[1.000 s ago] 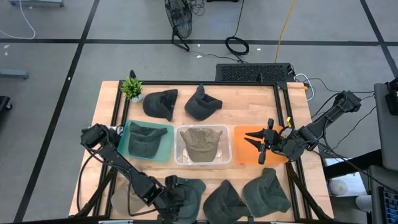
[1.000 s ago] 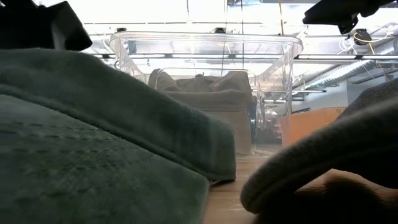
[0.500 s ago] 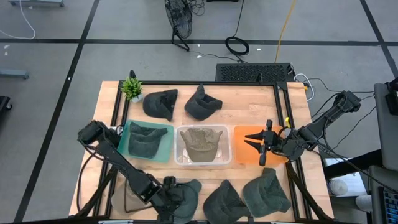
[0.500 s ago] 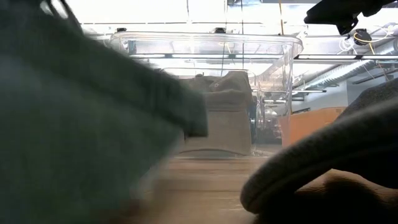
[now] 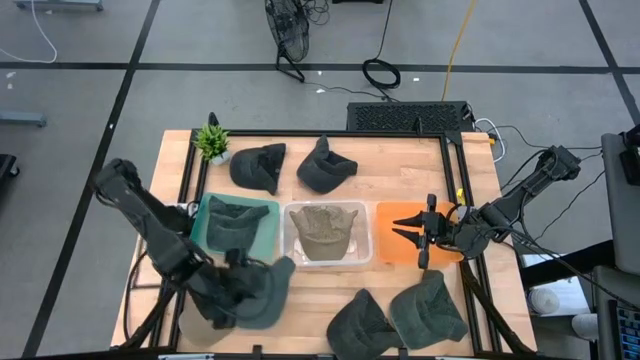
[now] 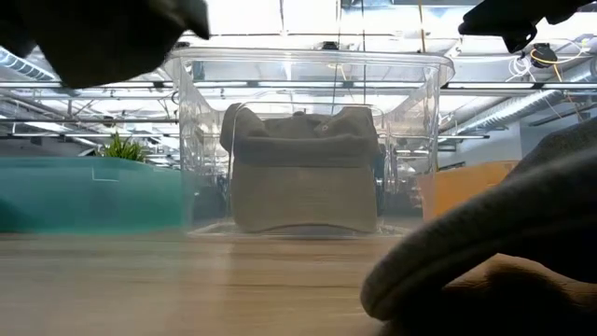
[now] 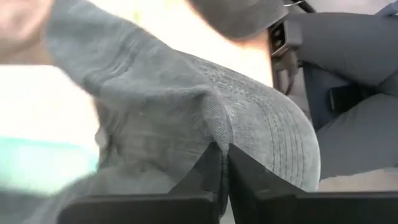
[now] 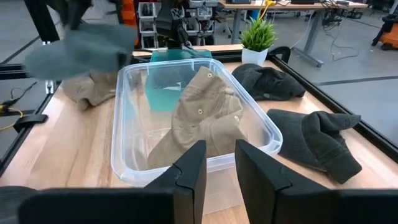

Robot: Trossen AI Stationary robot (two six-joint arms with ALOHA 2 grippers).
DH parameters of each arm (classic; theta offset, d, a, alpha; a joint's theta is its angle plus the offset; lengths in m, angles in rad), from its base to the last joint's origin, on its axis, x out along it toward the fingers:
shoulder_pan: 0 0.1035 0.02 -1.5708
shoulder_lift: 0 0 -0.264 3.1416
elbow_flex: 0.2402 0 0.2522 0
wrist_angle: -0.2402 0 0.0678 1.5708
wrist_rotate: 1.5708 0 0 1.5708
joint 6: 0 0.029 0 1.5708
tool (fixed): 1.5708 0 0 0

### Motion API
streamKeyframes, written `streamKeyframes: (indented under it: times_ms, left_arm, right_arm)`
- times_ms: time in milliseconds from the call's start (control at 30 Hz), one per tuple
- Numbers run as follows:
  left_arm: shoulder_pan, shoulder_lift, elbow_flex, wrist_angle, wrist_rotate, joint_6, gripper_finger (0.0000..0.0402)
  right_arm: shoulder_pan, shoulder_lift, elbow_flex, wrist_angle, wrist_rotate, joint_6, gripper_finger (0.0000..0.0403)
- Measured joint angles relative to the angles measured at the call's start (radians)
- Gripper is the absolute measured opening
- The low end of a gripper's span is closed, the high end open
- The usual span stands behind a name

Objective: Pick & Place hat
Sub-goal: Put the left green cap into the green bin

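My left gripper (image 5: 232, 285) is shut on a dark green hat (image 5: 258, 292), held above the table's near left part; the hat also shows at the top left of the low view (image 6: 93, 37). My right gripper (image 5: 412, 237) is open and empty, hovering over the orange bin (image 5: 385, 245). A teal bin (image 5: 262, 212) holds a green hat (image 5: 232, 228). A clear bin (image 5: 290, 250) holds a tan hat (image 5: 325, 228). My left gripper pinches a raised fold of the hat's crown cloth (image 7: 214, 134) between its two fingers, beside the stitched brim (image 7: 280, 146). The hat is lifted clear of the table and hangs around and below the fingers.
Two dark hats (image 5: 258, 165) (image 5: 325, 165) lie at the far side beside a small plant (image 5: 212, 142). Two more dark hats (image 5: 360, 322) (image 5: 428, 310) lie at the near edge. A tan hat (image 5: 195, 322) lies at the near left.
My left gripper has risen and gone toward the table's left and far side, carrying the dark green hat. The hat, which lay on the table at the near edge, is now lifted clear; in the low view it has left the foreground.
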Motion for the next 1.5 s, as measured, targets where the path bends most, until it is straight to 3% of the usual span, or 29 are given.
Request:
streamKeyframes:
  times_ms: [267, 467, 600, 733, 867, 1067, 1300, 1500]
  left_arm:
    - [-0.011, -0.076, 0.0, -0.276, 0.098, -0.087, 0.0007]
    - [0.013, -0.074, -0.006, -0.495, -0.01, -0.171, 0.0022]
    - [0.047, -0.074, -0.016, -0.507, -0.081, -0.075, 0.0007]
    - [0.094, -0.073, -0.017, -0.505, -0.159, 0.051, 0.0019]
    - [0.142, -0.073, -0.017, -0.516, -0.163, 0.208, 0.0012]
    - [0.212, -0.073, -0.023, -0.539, -0.161, 0.324, 0.0019]
    - [0.265, -0.073, -0.157, -0.536, -0.093, 0.383, 0.0007]
    - [0.288, -0.073, -0.28, -0.518, -0.12, 0.354, 0.0031]
  right_arm:
    - [0.0, 0.0, 0.0, 0.012, -0.053, 0.0, 0.0073]
    - [0.0, 0.0, 0.0, 0.016, -0.053, -0.019, 0.0073]
    - [0.0, 0.0, 0.0, 0.028, -0.053, -0.023, 0.0073]
    - [0.0, 0.0, 0.0, 0.041, -0.053, -0.039, 0.0073]
    - [0.0, 0.0, 0.0, 0.045, -0.078, -0.042, 0.0073]
    - [0.0, 0.0, 0.0, 0.052, -0.079, -0.046, 0.0073]
    - [0.0, 0.0, 0.0, 0.053, -0.105, -0.047, 0.0073]
    - [0.0, 0.0, 0.0, 0.053, -0.105, -0.053, 0.0073]
